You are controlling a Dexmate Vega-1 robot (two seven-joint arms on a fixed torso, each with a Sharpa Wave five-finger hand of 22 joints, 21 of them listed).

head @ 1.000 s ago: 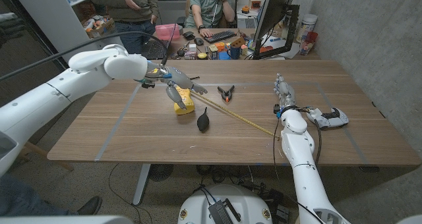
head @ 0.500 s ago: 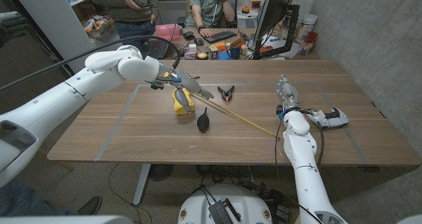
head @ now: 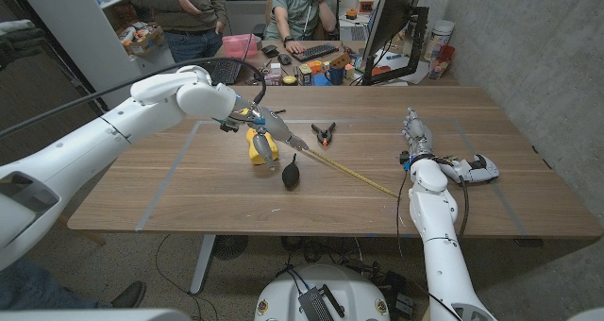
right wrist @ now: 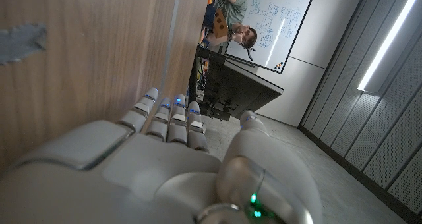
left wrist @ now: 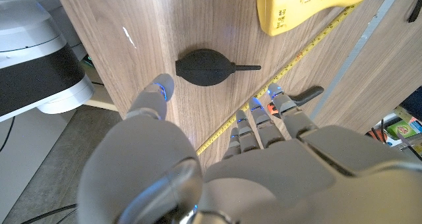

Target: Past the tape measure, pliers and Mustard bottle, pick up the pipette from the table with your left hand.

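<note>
Head view: the left hand (head: 266,129) hangs just above the table (head: 189,184), left of centre in the frame, over the yellow mustard bottle (head: 260,150). Its fingers are spread wide and it holds nothing. The pipette (head: 291,174), a black bulb with a thin tip, lies just below and right of that hand, near the middle of the frame, apart from the fingers. A yellow tape (head: 349,169) runs in a diagonal from beside the bottle down toward the right, passing close by the pipette's tip. The pliers (head: 324,132) lie above the tape, near centre. The right hand (head: 413,132) stands at the right of the frame, fingers straight and close together, holding nothing. A white tool (head: 474,168) lies just right of that arm.

Left wrist view: the pipette (left wrist: 210,67) sits in the upper middle, between thumb and fingers (left wrist: 256,124) but clear of both. The tape (left wrist: 290,71) crosses beside it, and the bottle (left wrist: 316,3) shows at the upper right.

Two people are behind the table at the top of the head view.
</note>
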